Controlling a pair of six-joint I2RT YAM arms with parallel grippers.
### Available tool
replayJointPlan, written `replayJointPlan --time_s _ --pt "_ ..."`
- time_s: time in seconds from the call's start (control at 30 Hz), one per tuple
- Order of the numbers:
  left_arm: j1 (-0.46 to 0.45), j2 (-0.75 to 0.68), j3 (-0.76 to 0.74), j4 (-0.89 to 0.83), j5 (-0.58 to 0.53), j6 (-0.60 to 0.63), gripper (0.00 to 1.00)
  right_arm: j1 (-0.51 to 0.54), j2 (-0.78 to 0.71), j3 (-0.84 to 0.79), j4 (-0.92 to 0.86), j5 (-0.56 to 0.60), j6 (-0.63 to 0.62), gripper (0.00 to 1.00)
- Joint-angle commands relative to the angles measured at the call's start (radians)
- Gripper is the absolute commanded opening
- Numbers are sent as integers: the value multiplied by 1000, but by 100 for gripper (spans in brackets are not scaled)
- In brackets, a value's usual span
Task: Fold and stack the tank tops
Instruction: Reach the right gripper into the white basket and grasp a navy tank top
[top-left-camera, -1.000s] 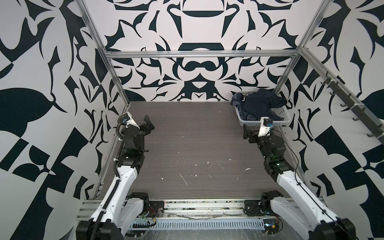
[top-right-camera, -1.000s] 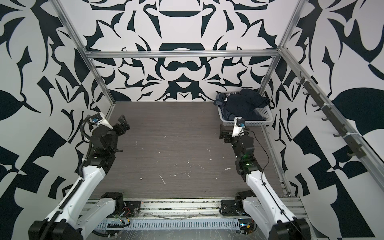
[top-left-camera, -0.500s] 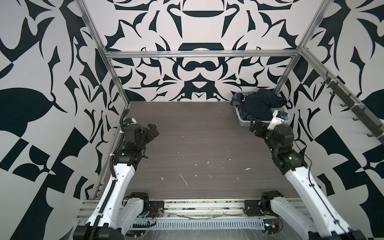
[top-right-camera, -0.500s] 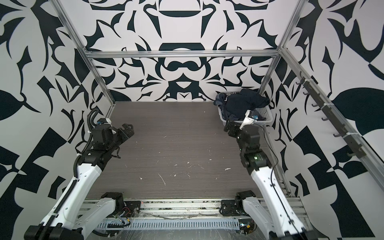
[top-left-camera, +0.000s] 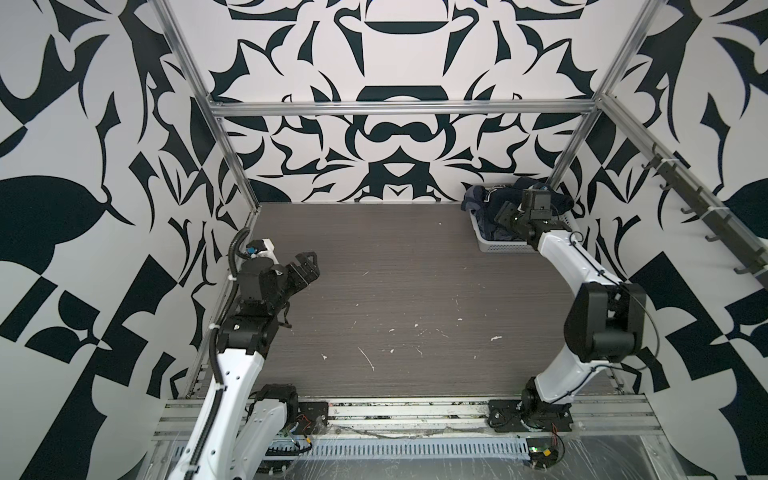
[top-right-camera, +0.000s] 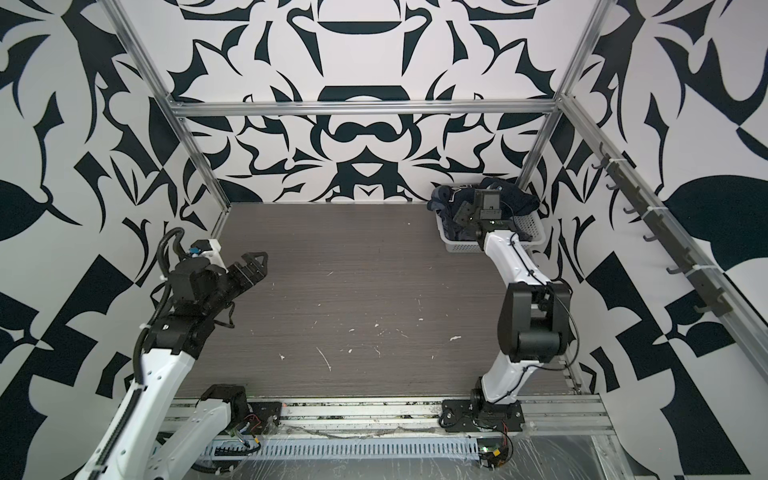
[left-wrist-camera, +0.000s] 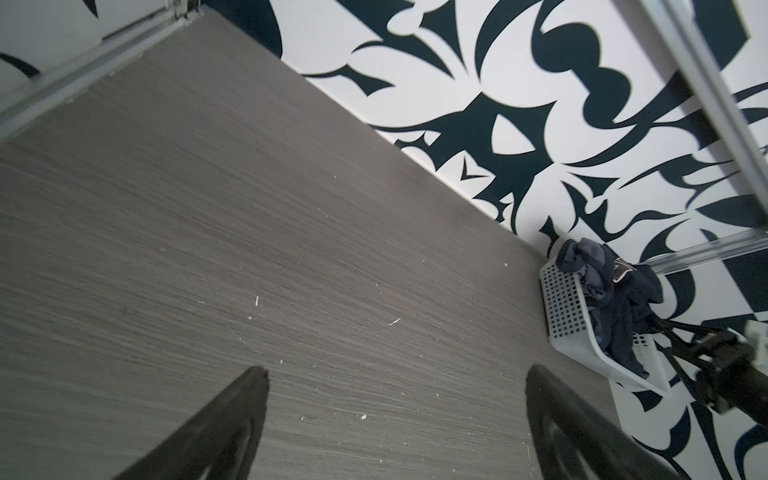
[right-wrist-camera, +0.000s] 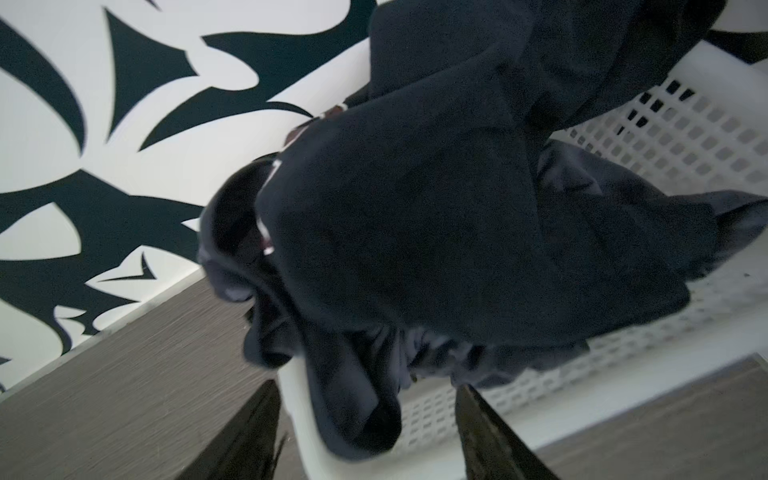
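Note:
Both tank tops lie crumpled in the white basket (top-left-camera: 498, 248) at the table's back right corner. The dark navy one (right-wrist-camera: 415, 208) is on top, with the slate-blue one (right-wrist-camera: 623, 216) under and beside it. My right gripper (right-wrist-camera: 369, 386) reaches over the basket's near left end in both top views (top-left-camera: 505, 214) (top-right-camera: 463, 214). Its jaws stand apart on either side of a dark blue fold that hangs over the basket's rim (right-wrist-camera: 299, 415), and neither finger presses the cloth. My left gripper (top-left-camera: 311, 266) (left-wrist-camera: 397, 374) hovers open and empty over the left side of the table.
The grey wood-grain table (top-left-camera: 395, 291) carries small white scuffs and crumbs. Patterned walls and aluminium frame posts (top-left-camera: 232, 166) close in three sides. A rail of hooks (top-left-camera: 706, 224) runs along the right wall. The basket (left-wrist-camera: 561, 307) sits against the back wall.
My right arm has stretched from the table in front of the basket up over the basket, and its jaws have narrowed. The left arm has drawn back a little, still open.

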Motion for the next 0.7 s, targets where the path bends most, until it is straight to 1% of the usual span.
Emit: replayJointPlan --time_s 0.0,0.17,0.23,0.33,0.4,0.57,0.67 --pt "3 -54 -42 -46 -12 31 99 -27 86 133 -5 -86 29 67" --pt "3 -55 -52 -33 -5 36 99 -28 198 252 -3 -122 32 72" --pt "3 -37 -44 -38 -6 42 99 -27 227 279 1 -142 34 74" --pt "3 -18 -39 -36 -2 48 99 -29 254 300 15 -156 40 81" --pt "3 -16 -39 -35 0 47 99 -28 274 316 18 -166 39 84" --pt "3 -16 -46 -30 -7 48 99 -28 346 391 -22 -184 34 85" --pt "3 -10 -46 -31 -7 48 99 -27 391 439 -44 -182 39 83"
